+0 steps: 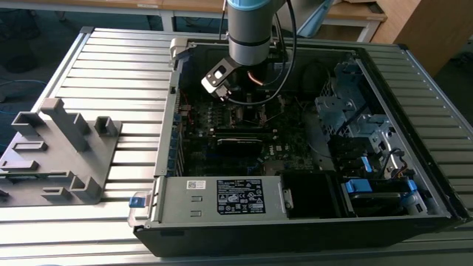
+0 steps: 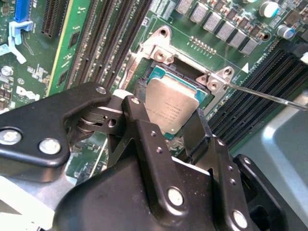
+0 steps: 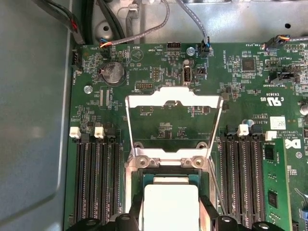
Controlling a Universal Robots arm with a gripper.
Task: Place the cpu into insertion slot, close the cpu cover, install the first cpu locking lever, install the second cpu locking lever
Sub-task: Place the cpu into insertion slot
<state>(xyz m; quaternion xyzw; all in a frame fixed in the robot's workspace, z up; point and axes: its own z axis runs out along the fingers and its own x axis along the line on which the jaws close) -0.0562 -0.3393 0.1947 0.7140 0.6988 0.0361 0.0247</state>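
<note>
Apparently the end effector [image 3: 171, 214] grasps the cpu [image 2: 171, 103] at the insertion slot [image 2: 159, 73]; the cpu cover [image 3: 173, 97] stands open, and the locking levers [image 2: 269, 96] are not yet latched.

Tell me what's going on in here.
A robot arm reaches into an open computer case. Its pincer grips the cpu by two sides, right at the insertion slot on the motherboard; whether it is fully seated is unclear. The cpu cover stands swung open, not yet closed.
</note>
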